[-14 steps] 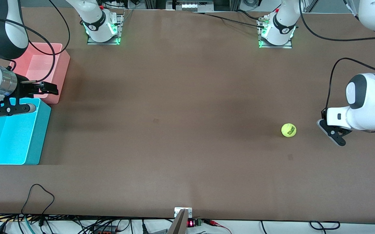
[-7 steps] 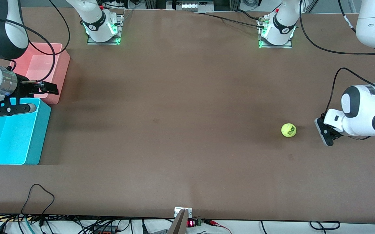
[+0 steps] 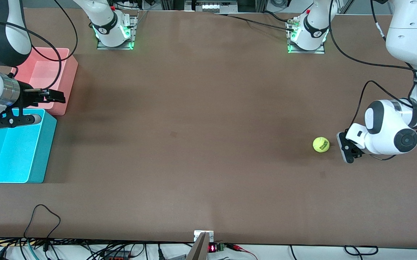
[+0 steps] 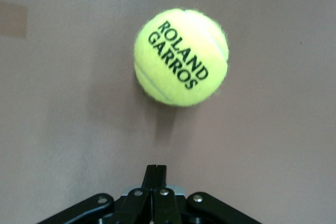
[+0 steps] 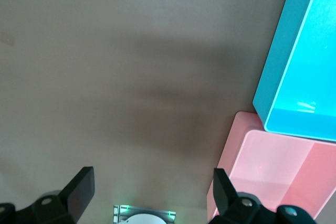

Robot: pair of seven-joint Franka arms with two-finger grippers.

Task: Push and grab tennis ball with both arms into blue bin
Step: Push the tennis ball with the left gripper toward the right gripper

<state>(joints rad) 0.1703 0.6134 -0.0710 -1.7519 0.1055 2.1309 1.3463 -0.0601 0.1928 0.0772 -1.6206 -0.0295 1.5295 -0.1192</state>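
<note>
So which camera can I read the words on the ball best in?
The left wrist view: the tennis ball is large in it, reading ROLAND GARROS. The front view shows it tiny beside the left gripper, lettering unreadable. The right wrist view lacks it.

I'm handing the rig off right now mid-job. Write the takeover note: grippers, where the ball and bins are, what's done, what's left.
Left gripper: fingers shut, low at the table right beside the tennis ball, on the ball's side toward the left arm's end; not touching it yet.
Right gripper: open, holding nothing, waiting over the near edge of the pink bin, next to the blue bin.
Ball: on the table near the left arm's end. Blue bin: at the right arm's end, nothing in it as far as can be seen.
Done: left gripper lined up for the push.
Left: push the ball toward the right arm, grab it, drop it in the blue bin.
</note>
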